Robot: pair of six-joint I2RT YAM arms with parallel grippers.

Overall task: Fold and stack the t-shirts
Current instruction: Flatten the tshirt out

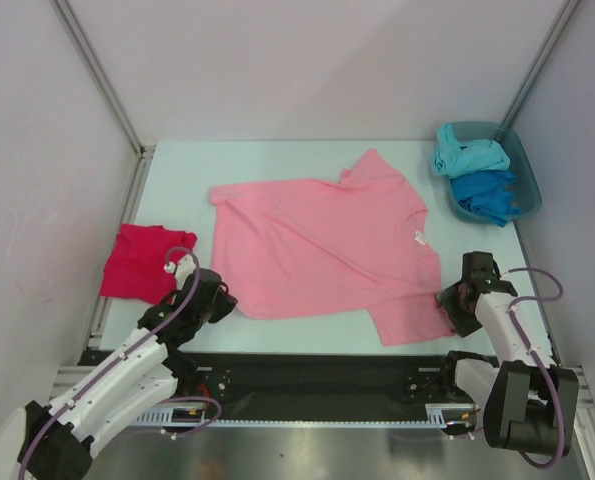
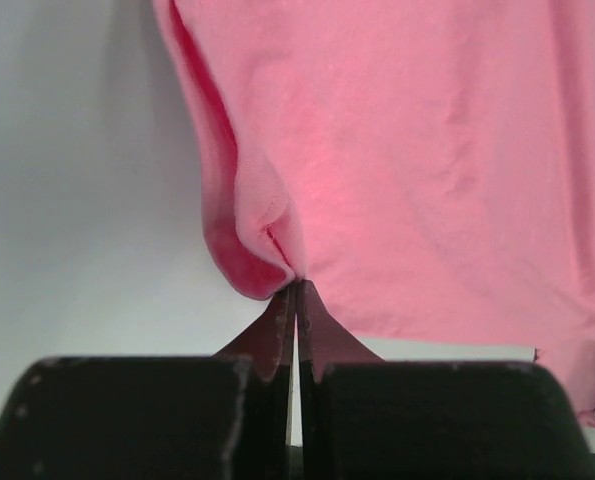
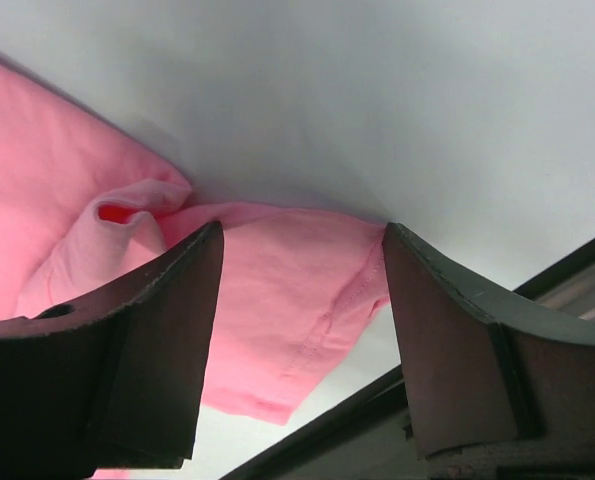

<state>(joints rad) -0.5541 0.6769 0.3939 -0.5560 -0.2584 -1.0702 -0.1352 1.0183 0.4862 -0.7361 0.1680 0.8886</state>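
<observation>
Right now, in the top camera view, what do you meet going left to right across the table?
Left to right: crimson t-shirt → pink t-shirt → teal tub, holding the turquoise shirt and blue shirt.

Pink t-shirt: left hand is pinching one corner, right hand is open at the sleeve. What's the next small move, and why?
Probably close the right hand. Its fingers stand open with the stitched sleeve edge of the pink t-shirt between them, while the left hand is shut on the hem corner. Both holds seem needed before lifting to fold.
</observation>
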